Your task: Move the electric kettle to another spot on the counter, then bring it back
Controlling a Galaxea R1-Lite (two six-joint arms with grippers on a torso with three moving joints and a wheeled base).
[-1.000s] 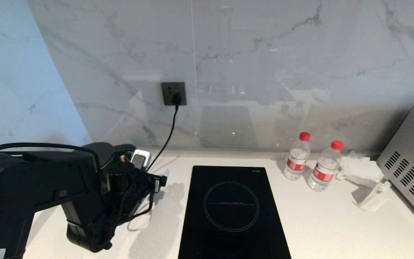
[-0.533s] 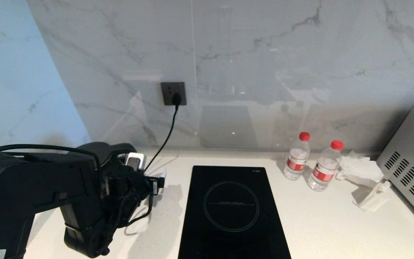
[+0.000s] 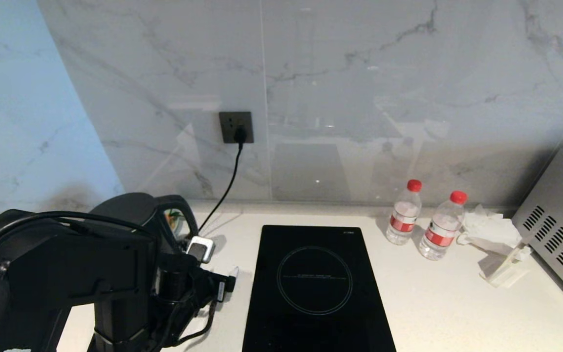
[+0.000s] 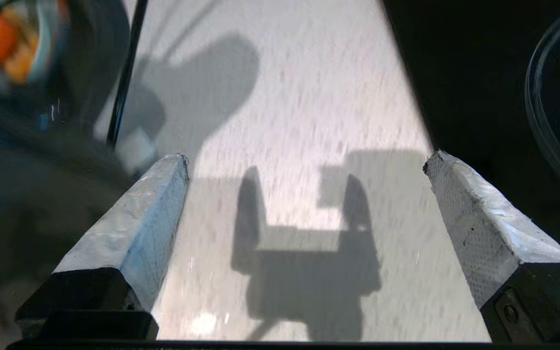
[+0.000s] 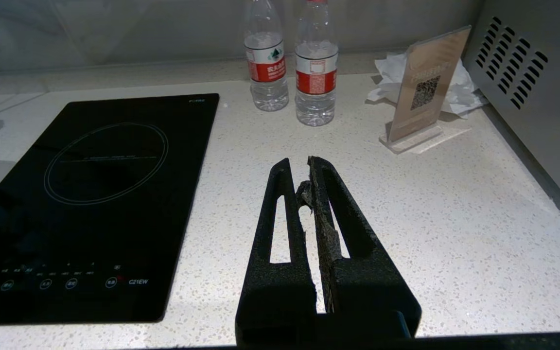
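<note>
Nearest the camera, at the lower left of the head view, the robot's bulky black left arm (image 3: 66,274) fills the corner over the white speckled worktop (image 3: 457,313). Its left gripper (image 4: 304,165) hovers above bare worktop with its jaws spread wide and nothing between them, their shadow falling on the stone below. In the right wrist view, the right gripper (image 5: 302,167) hangs over the worktop right of a black glass hob (image 3: 315,288), its jaws pressed together and empty. Behind the left arm, partly hidden by it, stands the electric kettle (image 3: 140,208), glossy black with a loop handle, on the worktop left of the hob. Farther back, two water bottles (image 3: 403,212) stand right of the hob. A black cord (image 3: 227,188) rises to a wall socket (image 3: 236,127).
</note>
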